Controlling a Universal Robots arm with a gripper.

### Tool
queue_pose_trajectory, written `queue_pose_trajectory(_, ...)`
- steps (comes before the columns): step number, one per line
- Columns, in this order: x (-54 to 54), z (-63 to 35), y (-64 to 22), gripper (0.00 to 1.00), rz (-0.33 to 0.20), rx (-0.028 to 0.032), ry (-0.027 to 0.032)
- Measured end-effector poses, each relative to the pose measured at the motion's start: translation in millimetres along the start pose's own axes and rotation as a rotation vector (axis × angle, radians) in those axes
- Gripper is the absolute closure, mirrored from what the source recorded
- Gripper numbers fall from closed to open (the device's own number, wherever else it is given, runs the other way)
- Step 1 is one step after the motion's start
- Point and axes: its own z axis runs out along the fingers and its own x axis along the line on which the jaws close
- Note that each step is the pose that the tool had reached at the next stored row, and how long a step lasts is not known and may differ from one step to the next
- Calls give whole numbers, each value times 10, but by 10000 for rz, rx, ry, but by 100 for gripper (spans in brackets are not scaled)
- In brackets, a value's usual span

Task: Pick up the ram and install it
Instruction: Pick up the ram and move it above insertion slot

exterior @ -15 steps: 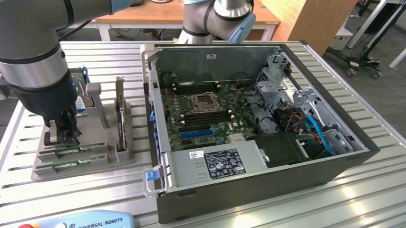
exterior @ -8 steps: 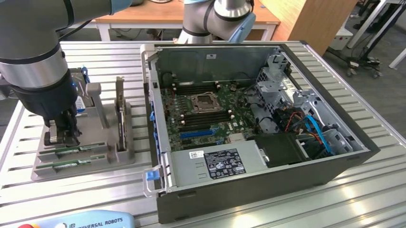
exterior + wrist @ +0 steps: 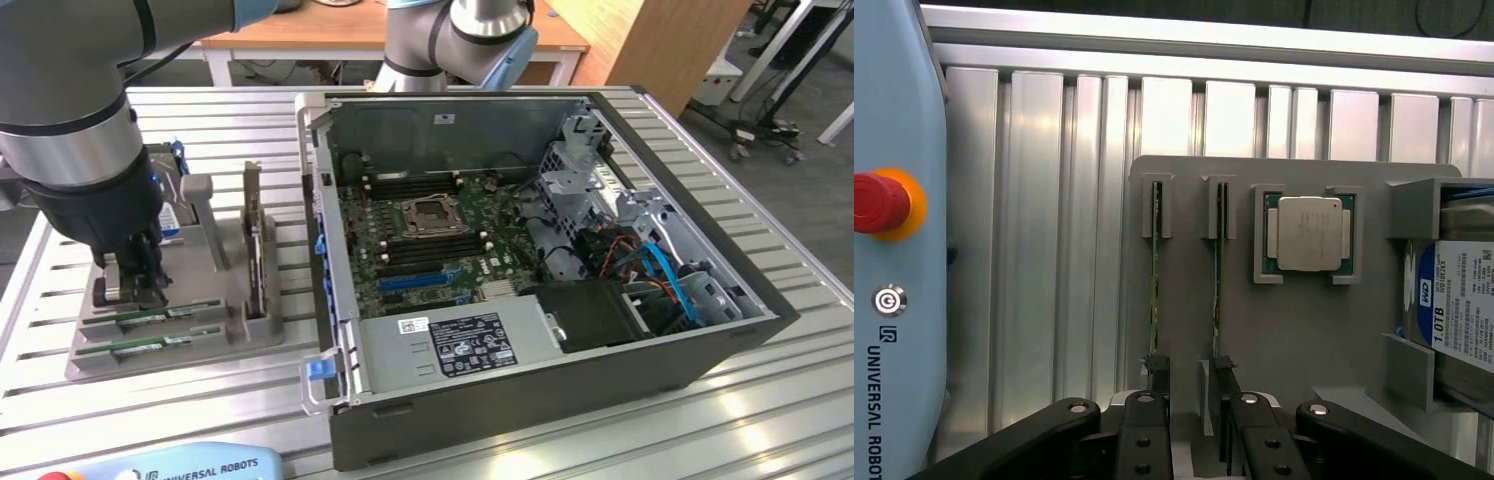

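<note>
My arm (image 3: 67, 130) comes in from the far side and bends over to the exterior view's left. There its last thick part stands almost upright and points down. One more joint (image 3: 454, 40) of it sits at the far edge, near the middle. Under the wrist (image 3: 94, 215) hangs my gripper (image 3: 134, 278) (image 3: 1189, 368), dark and low, at the near left of the scene. In the wrist view it is partly open. The two black fingers (image 3: 1154, 375) stand apart and parallel, and their linkage bars (image 3: 1054, 430) spread out to both sides.
</note>
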Motion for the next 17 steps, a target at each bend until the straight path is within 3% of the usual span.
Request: queue_pose_trajectory(17, 27, 35, -1, 70, -1, -2, 2)
